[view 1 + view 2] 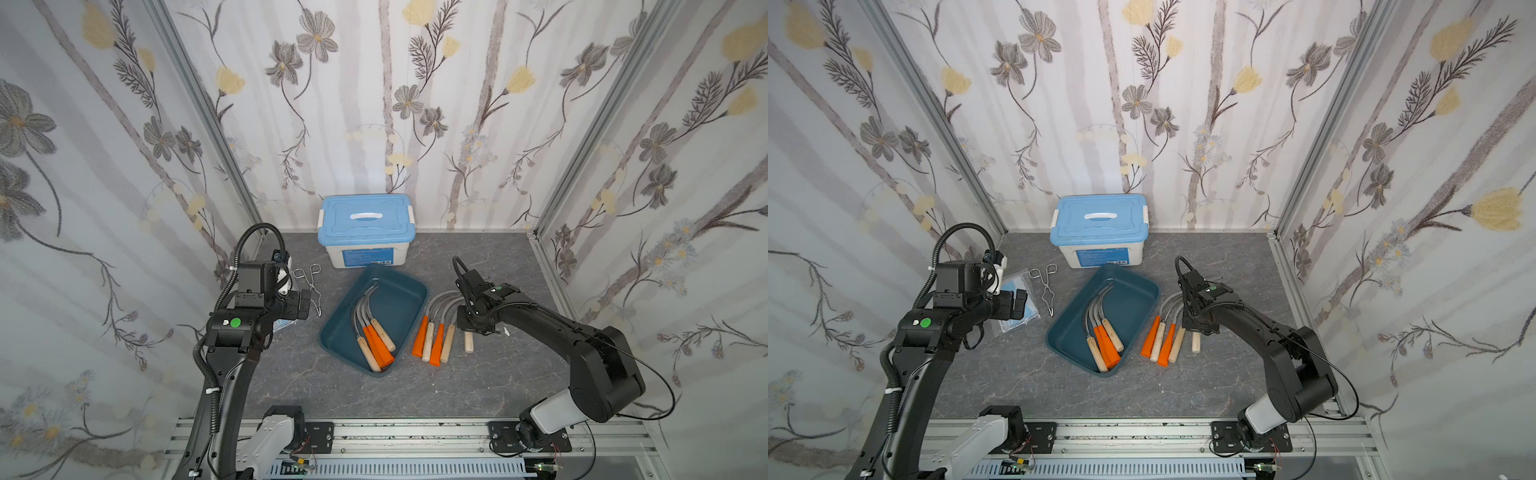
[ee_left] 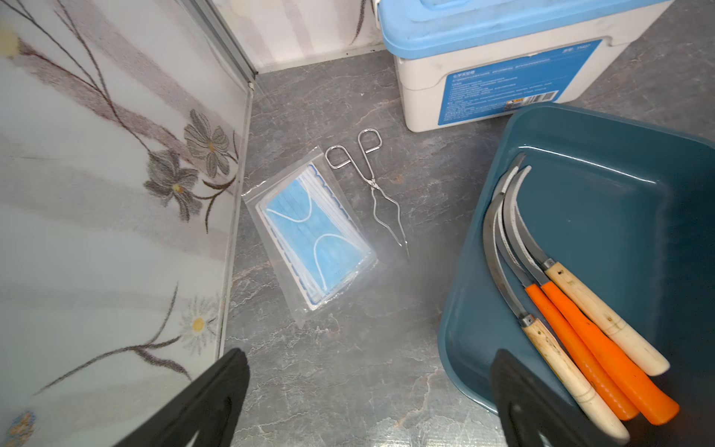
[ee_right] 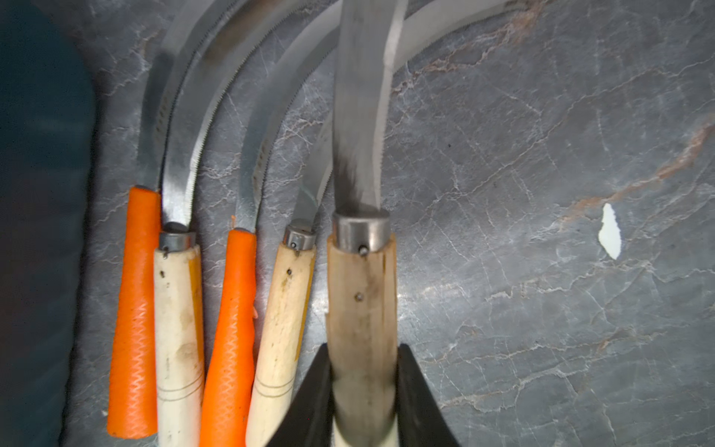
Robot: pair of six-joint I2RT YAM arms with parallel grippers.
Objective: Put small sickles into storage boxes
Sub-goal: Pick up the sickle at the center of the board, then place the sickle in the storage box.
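Fingers (image 3: pixel 309 394) of the right gripper (image 3: pixel 363 348): black, drawn in tight on either side of a pale wooden handle. They clamp one small sickle (image 3: pixel 361 271) with a curved grey metal blade. Its blade crosses over the neighbouring blades. In both top views the gripper covers most of it, so whether it is lifted off the surface cannot be told for sure.

Left gripper (image 2: pixel 369 352): fingers spread wide with nothing between them, hanging over the tabletop left of the tray.

Storage box: one dark teal-blue rectangular plastic tray (image 1: pixel 401 301) with rounded corners and no lid, set at a slant at mid-table.

Sickles in the tray (image 1: pixel 376 338): four, two with orange plastic handles and two with pale wooden handles. The handles are bunched at the near corner, and the blades curve along the left wall toward the far end.

Sickles on the table (image 1: pixel 436 347): four in a row just right of the tray, alternating orange, wood, orange, wood, handles touching. The clamped one sits at the row's right end.

Other items:
- White plastic box with a light-blue handled lid (image 1: pixel 365 224), shut, behind the tray.
- Wire metal tongs (image 1: pixel 307 286), lying left of the tray.
- Clear bag of blue face masks (image 2: pixel 313 240), beside the tongs.
- Small white scrap (image 3: pixel 610 232), lying right of the row.
- Grey marble-patterned tabletop (image 1: pixel 291 374).
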